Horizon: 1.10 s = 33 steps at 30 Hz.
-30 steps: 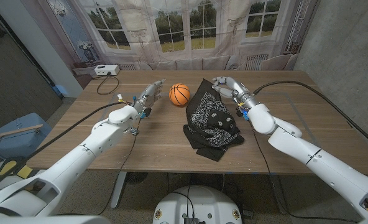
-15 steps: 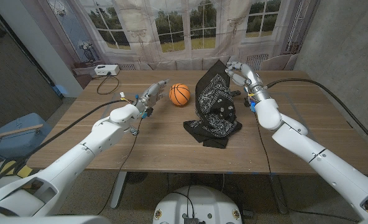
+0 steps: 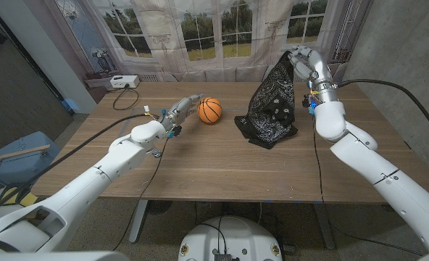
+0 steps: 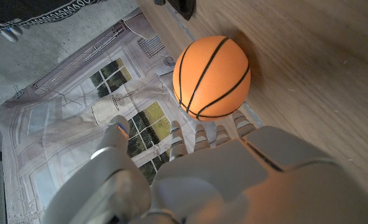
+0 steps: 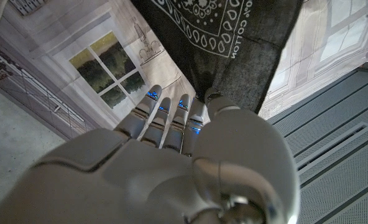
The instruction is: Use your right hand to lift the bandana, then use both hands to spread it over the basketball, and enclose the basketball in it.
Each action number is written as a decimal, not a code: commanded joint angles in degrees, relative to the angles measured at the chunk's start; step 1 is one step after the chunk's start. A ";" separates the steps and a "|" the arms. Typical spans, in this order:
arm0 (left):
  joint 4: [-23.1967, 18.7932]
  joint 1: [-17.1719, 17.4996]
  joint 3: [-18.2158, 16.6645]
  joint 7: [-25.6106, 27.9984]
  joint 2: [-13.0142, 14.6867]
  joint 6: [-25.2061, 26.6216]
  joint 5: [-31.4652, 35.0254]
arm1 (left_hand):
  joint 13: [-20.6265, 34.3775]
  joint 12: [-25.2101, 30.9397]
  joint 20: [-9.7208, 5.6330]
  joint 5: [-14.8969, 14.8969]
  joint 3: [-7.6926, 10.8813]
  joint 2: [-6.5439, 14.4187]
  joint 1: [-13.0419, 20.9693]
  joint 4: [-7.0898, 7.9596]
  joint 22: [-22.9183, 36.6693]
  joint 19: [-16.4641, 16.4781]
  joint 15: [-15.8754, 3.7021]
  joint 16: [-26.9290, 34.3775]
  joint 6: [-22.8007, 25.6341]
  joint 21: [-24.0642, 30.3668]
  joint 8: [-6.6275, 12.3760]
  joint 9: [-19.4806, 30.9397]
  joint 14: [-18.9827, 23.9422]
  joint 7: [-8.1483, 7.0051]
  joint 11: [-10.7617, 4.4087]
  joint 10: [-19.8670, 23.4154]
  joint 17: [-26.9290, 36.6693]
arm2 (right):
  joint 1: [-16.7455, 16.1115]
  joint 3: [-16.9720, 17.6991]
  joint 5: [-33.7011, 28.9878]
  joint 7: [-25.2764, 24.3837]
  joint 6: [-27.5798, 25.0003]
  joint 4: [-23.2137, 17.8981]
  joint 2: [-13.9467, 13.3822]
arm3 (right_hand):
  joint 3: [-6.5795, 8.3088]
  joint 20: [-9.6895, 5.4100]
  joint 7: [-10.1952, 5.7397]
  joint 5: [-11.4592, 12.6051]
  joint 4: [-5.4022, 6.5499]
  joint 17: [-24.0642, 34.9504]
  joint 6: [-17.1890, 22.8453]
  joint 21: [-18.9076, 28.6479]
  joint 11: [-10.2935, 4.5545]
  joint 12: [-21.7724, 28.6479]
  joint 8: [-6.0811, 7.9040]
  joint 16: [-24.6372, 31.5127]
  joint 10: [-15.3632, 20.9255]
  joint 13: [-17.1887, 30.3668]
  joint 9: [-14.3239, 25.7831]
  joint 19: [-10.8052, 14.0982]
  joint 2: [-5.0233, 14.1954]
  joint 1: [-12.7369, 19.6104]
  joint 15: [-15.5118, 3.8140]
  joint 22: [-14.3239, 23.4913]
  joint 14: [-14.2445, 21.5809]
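Pinching the bandana above the wooden table, right robot hand; curtained windows behind.

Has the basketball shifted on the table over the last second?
No. The basketball sits at the same spot on the table, just ahead of the left hand, while the right hand raised the bandana.

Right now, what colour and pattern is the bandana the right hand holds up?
Black with a white paisley print; the bandana, held by the right hand, shows best in the head view.

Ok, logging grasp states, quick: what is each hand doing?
Left hand: open, beside the basketball.
Right hand: holding the bandana.
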 commanded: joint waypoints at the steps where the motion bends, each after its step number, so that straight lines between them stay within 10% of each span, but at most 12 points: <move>1: -0.80 0.41 0.51 -0.27 0.24 -0.57 1.16 | 0.19 0.53 0.55 0.36 0.19 -0.19 0.80 -0.11 0.30 0.14 0.51 0.43 0.71 0.25 0.23 0.31 -0.21 -0.23 0.22 0.14 0.35 | -0.35 3.43 -2.19 -4.58 -3.88 -4.52 1.09 | -0.49 -0.21 -2.95 0.55 -0.08 0.41 2.98 0.38 -0.36 0.32 0.43 0.55 0.42 0.34 0.17 0.27 -0.11 0.48 -5.99 0.06 0.53; 33: 1.02 -4.69 4.84 -2.39 -0.59 1.97 7.59 | 0.24 -0.04 0.43 0.57 1.61 0.80 5.28 -0.57 0.26 0.71 1.84 0.41 0.10 0.42 -0.48 0.47 -0.20 -2.03 0.69 -1.05 0.40 | 6.86 2.46 -12.78 -15.27 -17.58 -13.81 10.58 | -1.54 0.06 -2.63 1.36 -0.09 1.45 4.20 0.99 -0.53 1.03 1.46 2.06 2.72 1.12 -0.29 1.20 -0.20 1.27 -6.77 0.08 2.37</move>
